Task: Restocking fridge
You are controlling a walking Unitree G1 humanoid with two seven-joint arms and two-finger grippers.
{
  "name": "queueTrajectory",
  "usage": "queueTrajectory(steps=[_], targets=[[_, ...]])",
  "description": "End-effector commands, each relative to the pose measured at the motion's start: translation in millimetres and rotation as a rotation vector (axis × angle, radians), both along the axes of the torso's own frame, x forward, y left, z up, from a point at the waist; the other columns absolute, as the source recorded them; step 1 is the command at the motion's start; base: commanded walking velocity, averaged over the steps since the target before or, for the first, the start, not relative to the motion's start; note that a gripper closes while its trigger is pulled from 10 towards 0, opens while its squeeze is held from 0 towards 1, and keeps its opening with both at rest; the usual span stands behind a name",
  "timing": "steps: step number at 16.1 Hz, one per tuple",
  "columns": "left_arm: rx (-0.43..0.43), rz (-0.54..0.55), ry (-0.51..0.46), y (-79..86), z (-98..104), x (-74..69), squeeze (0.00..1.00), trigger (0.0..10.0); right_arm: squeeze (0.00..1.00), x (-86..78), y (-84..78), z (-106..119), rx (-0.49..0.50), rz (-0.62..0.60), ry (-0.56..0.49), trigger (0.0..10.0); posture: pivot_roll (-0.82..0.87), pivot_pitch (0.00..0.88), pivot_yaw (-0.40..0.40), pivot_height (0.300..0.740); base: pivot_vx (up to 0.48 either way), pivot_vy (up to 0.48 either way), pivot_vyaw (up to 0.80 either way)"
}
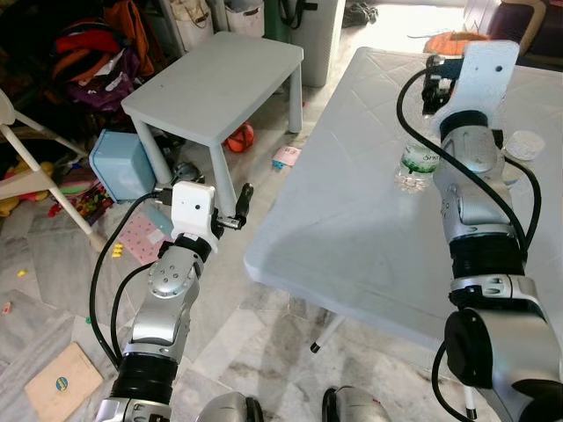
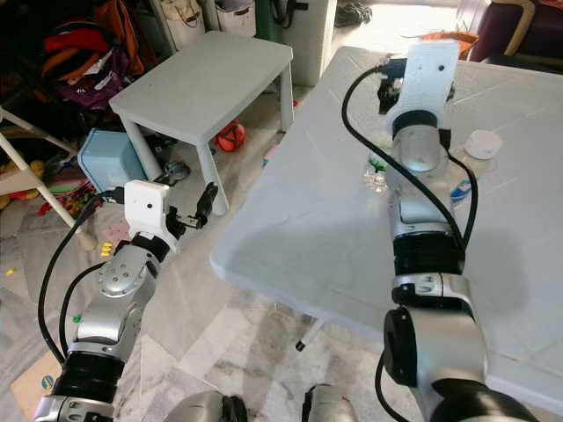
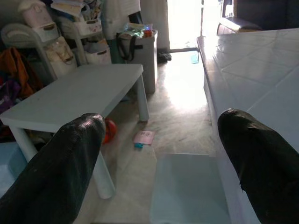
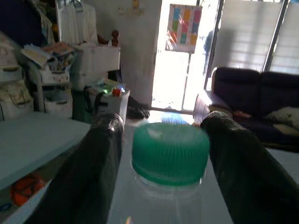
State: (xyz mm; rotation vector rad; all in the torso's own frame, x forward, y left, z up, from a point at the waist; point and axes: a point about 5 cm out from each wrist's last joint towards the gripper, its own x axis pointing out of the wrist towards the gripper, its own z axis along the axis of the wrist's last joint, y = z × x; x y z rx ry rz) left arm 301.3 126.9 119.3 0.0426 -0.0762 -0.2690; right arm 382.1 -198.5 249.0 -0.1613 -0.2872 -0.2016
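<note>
A clear water bottle point(image 1: 417, 165) with a green cap point(image 4: 170, 151) and a green label stands upright on the big white table point(image 1: 352, 211). My right gripper point(image 1: 431, 97) is reached out over the table at the bottle's top. It is open, with one black finger on each side of the cap and a small gap on both sides. My left gripper point(image 1: 239, 211) is open and holds nothing. It hovers over the floor, just off the table's left edge, and its fingers point(image 3: 70, 158) point toward the small side table.
A small white side table point(image 1: 215, 83) stands to the left of the big table. Beside it are a blue bin point(image 1: 119, 163), an orange ball point(image 1: 239, 136) and bags. A second bottle with a white cap stands on the table to the right. A pink card point(image 1: 286, 156) and a book point(image 1: 62, 380) lie on the floor.
</note>
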Motion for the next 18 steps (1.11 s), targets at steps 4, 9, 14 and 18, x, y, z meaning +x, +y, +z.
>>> queueTrajectory(steps=[4,9,14,18], targets=[[0.016,0.003,0.016,2.0,-2,1.9,0.0,10.0,0.0,3.4,-0.9,7,0.024,0.0,-0.007,1.1,-0.04,0.064,0.083,0.74,0.0,0.0,0.0],[0.017,0.007,0.014,2.1,-2,3.9,0.0,10.0,0.0,3.4,-2.7,8,0.023,-0.002,-0.008,1.1,-0.04,0.054,0.079,0.74,0.0,0.0,0.0],[0.026,0.015,0.017,3.8,-3,5.9,0.0,10.0,0.0,-9.0,4.5,8,0.005,0.049,0.038,1.7,-0.04,0.038,0.069,0.74,0.0,0.0,0.0],[0.042,0.018,0.028,7.4,-5,6.7,0.0,10.0,0.0,-28.6,7.3,-9,-0.01,0.132,0.129,4.4,-0.05,0.034,0.065,0.74,0.0,0.0,0.0]])
